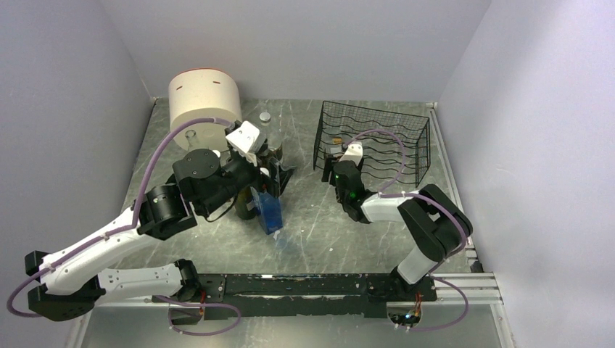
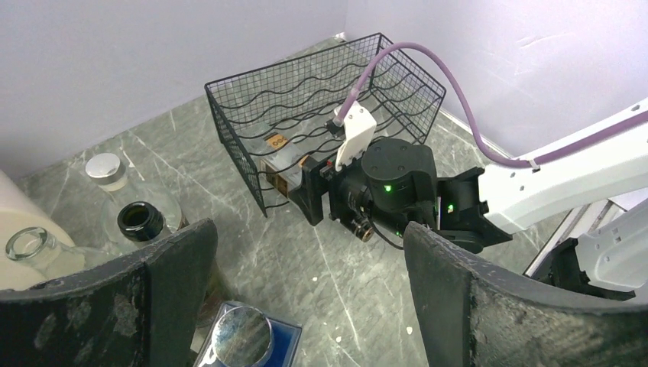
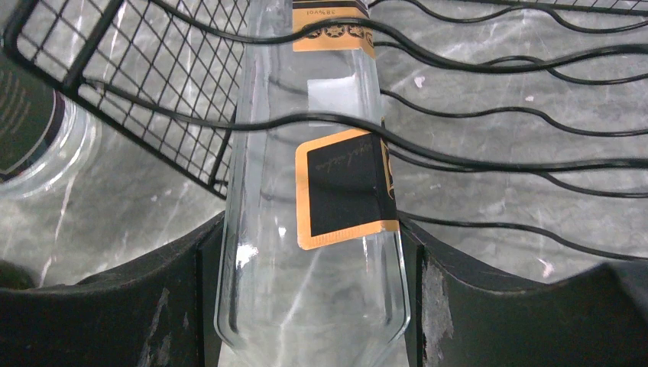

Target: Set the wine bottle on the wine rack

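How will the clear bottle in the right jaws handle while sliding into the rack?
The clear bottle looks empty, so probably light, yet fragile against the wire rack. Smooth glass may slip in the jaws; its flat facets should resist rolling.

wine rack (image 1: 377, 138): black, wavy wires | wine bottle (image 3: 306, 290): clear, black-orange label | table (image 1: 312, 210): seemingly grey-green marbled
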You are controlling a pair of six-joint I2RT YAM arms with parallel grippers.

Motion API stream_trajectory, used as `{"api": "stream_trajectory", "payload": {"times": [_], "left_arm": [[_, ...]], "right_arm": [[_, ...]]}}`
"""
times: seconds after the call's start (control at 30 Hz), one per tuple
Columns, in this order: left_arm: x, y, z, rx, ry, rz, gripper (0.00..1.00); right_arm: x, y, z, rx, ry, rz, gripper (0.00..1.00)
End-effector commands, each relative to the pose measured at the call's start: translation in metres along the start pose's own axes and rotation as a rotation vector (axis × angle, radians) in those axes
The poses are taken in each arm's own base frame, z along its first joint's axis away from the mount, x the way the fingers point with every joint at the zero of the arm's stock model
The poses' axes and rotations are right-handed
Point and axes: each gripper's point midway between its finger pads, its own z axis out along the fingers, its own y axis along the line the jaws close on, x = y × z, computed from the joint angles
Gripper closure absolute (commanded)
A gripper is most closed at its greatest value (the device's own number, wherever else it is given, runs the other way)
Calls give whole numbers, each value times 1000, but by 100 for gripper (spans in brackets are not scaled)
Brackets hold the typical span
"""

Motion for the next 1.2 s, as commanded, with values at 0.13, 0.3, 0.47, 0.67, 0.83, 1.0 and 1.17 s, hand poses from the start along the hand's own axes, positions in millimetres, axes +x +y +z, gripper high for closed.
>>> {"api": "stream_trajectory", "payload": {"times": [0.13,0.3,0.47,0.67,0.83,1.0,1.17], "left_arm": [[-5,9,-13,-26,-33,9,4],[-2,10,-10,-32,-26,15,4],[5,10,-4,-44,5,28,4],[6,10,-4,-47,10,30,4],[6,11,-5,-48,9,29,4],[8,11,-5,-49,14,28,4],[9,13,-5,-56,18,31,4]], "right_arm": [[-75,12,18,30,-275,202,100],[-72,15,27,39,-278,228,98],[-67,17,38,55,-289,241,84],[-61,18,47,83,-271,251,53],[-55,17,48,90,-253,243,33],[-55,21,45,55,-241,219,18],[-55,22,40,35,-218,197,8]]}}
